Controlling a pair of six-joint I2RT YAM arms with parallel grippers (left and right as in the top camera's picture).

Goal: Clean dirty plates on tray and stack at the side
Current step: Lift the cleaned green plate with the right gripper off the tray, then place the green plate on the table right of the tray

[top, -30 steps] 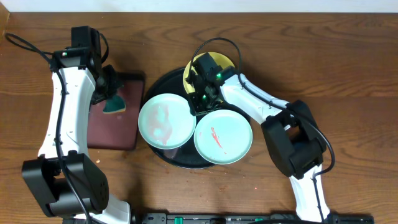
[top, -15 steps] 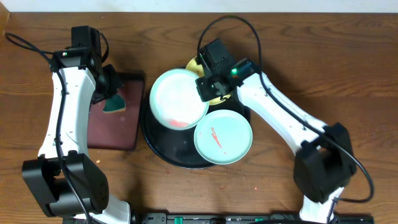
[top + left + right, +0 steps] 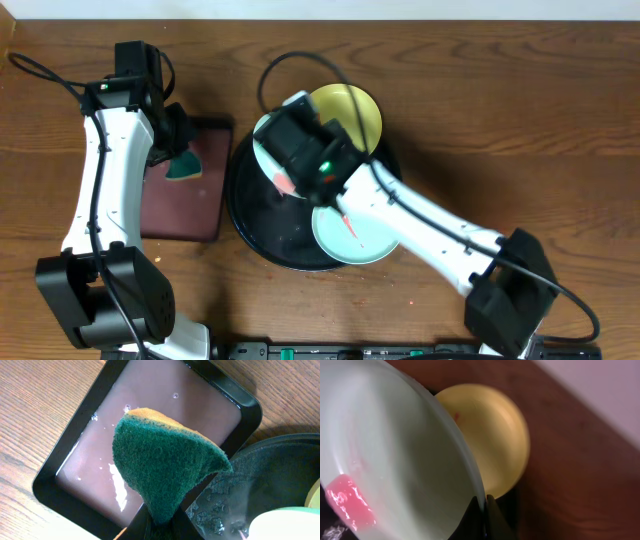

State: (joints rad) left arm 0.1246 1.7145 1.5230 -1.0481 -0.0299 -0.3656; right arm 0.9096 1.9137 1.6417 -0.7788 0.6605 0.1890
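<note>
- Turquoise plate (image 3: 395, 450) hangs tilted over the far left part of the black tray (image 3: 250, 215). Its rim is pinched between the closed fingers of my right gripper (image 3: 482, 515).
- A wet pink-red smear (image 3: 347, 502) sits low on this plate's inner face in the right wrist view.
- From overhead, my right arm stretches from the near right corner across the tray, and its wrist hides most of the held plate.
- A second turquoise plate (image 3: 345, 245) lies flat on the near right side of the tray, a thin red streak across its middle, partly under the arm.
- The yellow plate (image 3: 355, 115) rests at the tray's far right edge, just beyond the held plate's rim.
- My left gripper (image 3: 160, 527) is clamped on the narrow end of a green sponge (image 3: 160, 465) with a yellow backing, which is squeezed into a wedge.
- The sponge hangs over the maroon tray (image 3: 150, 400), a black-rimmed rectangle with water droplets and a pale streak on its floor.
- The maroon tray sits on the wooden table (image 3: 520, 100) just left of the black tray, whose surface is beaded with water.
</note>
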